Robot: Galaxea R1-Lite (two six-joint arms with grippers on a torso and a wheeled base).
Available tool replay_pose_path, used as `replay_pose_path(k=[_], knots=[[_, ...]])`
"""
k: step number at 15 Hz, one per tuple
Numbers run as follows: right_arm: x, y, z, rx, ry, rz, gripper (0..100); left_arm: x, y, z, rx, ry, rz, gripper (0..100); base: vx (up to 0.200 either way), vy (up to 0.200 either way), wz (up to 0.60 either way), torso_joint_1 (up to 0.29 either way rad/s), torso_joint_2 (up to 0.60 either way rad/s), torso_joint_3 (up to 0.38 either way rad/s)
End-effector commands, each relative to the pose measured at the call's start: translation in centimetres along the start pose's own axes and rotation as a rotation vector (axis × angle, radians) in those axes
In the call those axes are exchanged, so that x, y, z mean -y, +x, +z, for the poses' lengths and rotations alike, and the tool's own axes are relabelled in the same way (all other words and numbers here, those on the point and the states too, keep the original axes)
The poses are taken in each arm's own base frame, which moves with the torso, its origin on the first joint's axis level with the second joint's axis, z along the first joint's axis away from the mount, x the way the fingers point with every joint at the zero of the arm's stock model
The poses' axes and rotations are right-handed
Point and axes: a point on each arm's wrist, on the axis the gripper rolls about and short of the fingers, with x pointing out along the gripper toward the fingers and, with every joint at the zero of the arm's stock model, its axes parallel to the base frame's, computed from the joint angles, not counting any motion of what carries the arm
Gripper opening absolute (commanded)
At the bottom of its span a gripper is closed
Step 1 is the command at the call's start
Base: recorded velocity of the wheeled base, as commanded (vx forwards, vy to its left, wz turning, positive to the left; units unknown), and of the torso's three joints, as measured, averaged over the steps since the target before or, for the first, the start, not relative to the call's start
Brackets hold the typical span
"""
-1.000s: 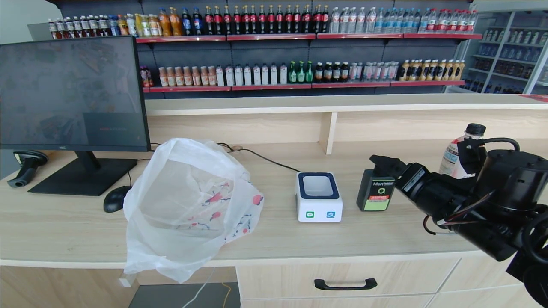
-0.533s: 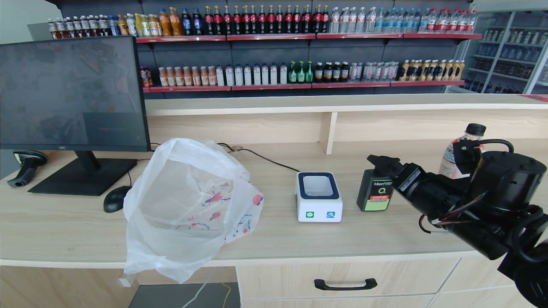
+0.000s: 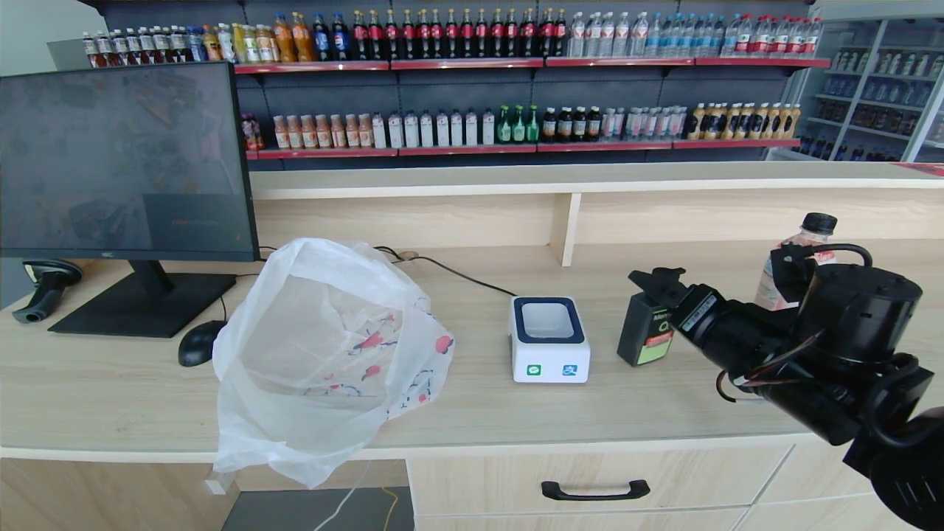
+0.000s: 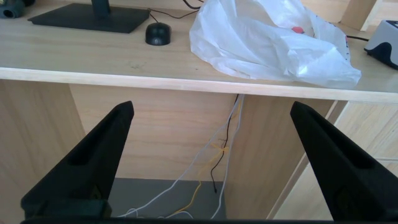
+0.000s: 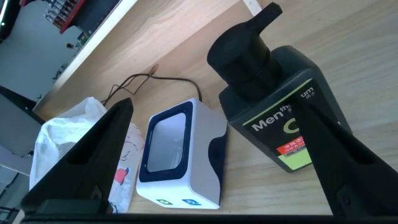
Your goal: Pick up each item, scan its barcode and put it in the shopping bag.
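Observation:
A dark pump bottle with a green label (image 3: 645, 333) (image 5: 280, 118) stands on the counter to the right of the white barcode scanner (image 3: 549, 339) (image 5: 180, 155). My right gripper (image 3: 655, 279) (image 5: 217, 124) is open at the bottle's pump head, its fingers spread wide to either side. A clear bottle with a black cap (image 3: 815, 225) stands behind my right arm. The white shopping bag (image 3: 324, 354) (image 4: 273, 37) slumps open over the counter's front edge. My left gripper (image 4: 205, 168) hangs open a little above counter height, in front of the bag.
A monitor (image 3: 125, 162), a mouse (image 3: 198, 343) and a hand-held scanner (image 3: 40, 287) sit at the counter's left. A cable (image 3: 457, 274) runs behind the scanner. A raised ledge (image 3: 590, 177) borders the back, with drink shelves beyond. Cables (image 4: 217, 162) dangle under the counter.
My right arm has pushed left and forward onto the pump bottle. The bottle has turned and now shows a narrower side. The bag and scanner have stayed put.

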Motion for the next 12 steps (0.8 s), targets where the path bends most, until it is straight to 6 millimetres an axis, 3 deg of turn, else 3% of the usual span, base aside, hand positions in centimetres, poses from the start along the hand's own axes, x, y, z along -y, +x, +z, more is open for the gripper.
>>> replay_pose_path(k=[1,12], knots=[[0.3,0.3,-0.2,-0.008,-0.001,-0.011,100,0.0,0.0,0.0,0.001,0.000,0.000,100,0.000,0.000,0.00,0.000,0.00,0.000],[1.2,1.9,0.0,0.020,-0.018,-0.004,100,0.0,0.0,0.0,0.001,0.000,0.000,100,0.000,0.000,0.00,0.000,0.00,0.000]])
